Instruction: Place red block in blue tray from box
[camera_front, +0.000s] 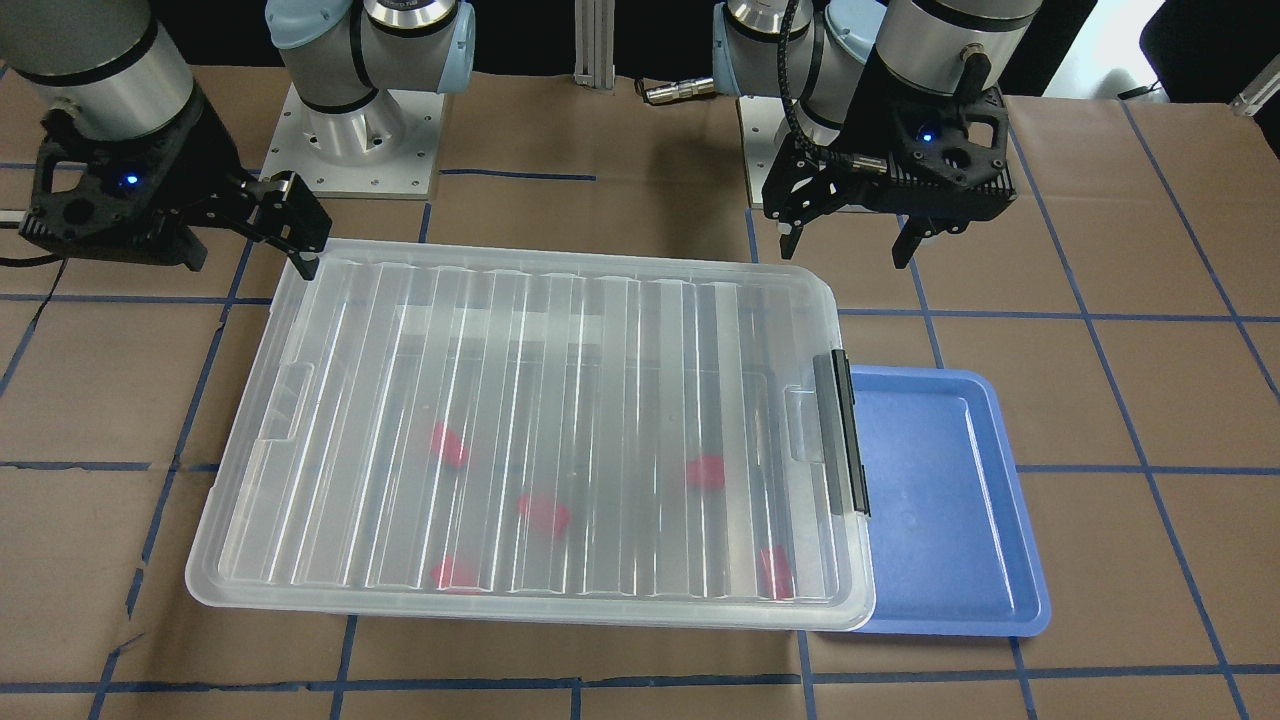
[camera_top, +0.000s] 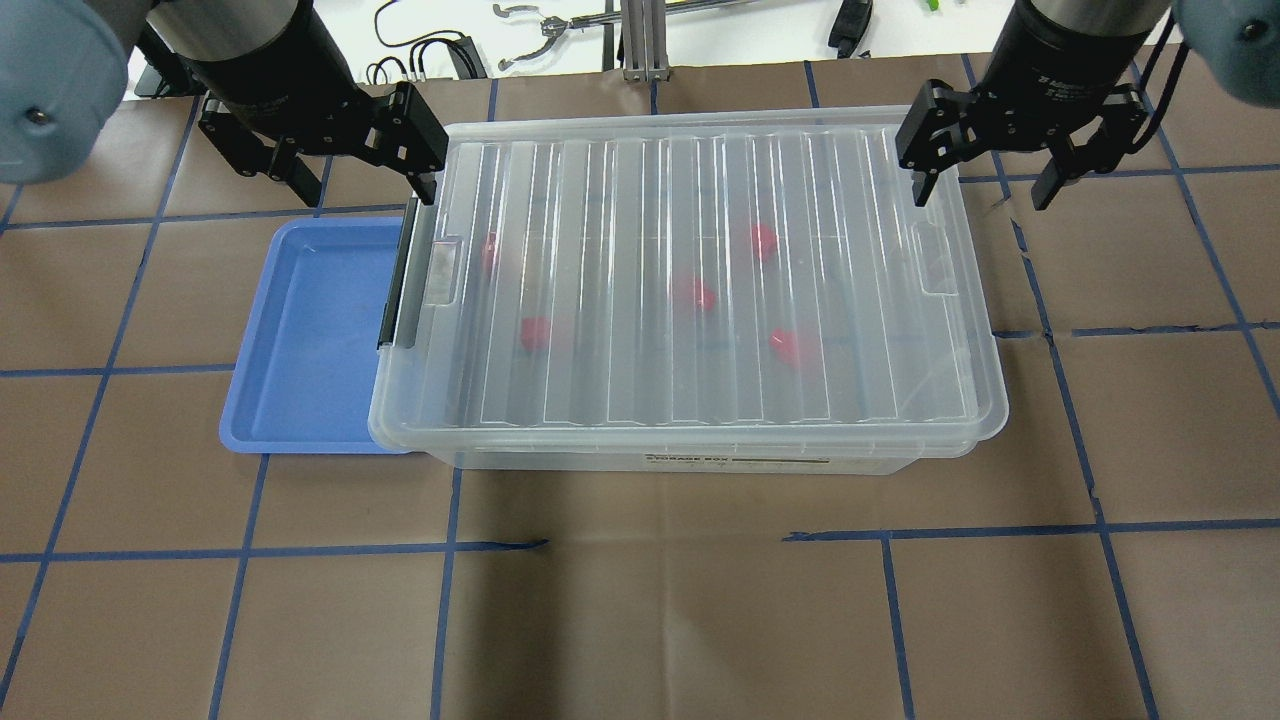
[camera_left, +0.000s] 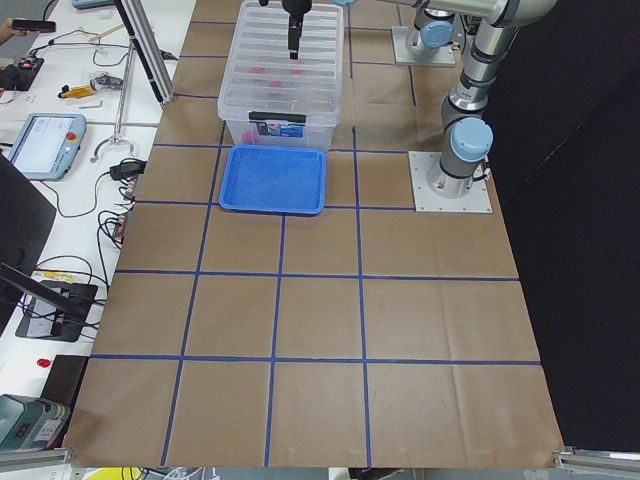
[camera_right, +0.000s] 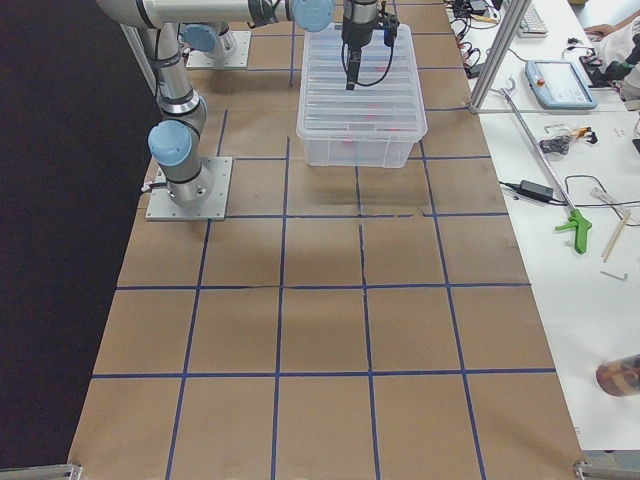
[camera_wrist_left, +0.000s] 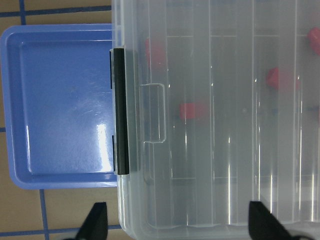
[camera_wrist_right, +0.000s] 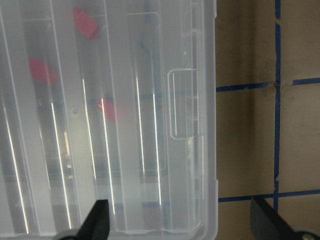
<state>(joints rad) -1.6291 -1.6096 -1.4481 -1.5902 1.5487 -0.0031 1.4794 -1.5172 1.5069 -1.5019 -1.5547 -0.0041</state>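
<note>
Blue tape lines (camera_top: 330, 549) are crossing the brown bench (camera_top: 660, 640) in squares. A tablet (camera_right: 560, 82), a green-handled tool (camera_right: 574, 226) and a black cable (camera_right: 530, 187) are lying on a white side table (camera_right: 590, 320).

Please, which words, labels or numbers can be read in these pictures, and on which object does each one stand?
"STORAGE BOX": on a printed strip along the box wall nearest the robot; faint.
The rest of that strip, to the right: too small to read.
Sticker on the box end above the tray: too blurred to read.
Nothing else is readable.
</note>
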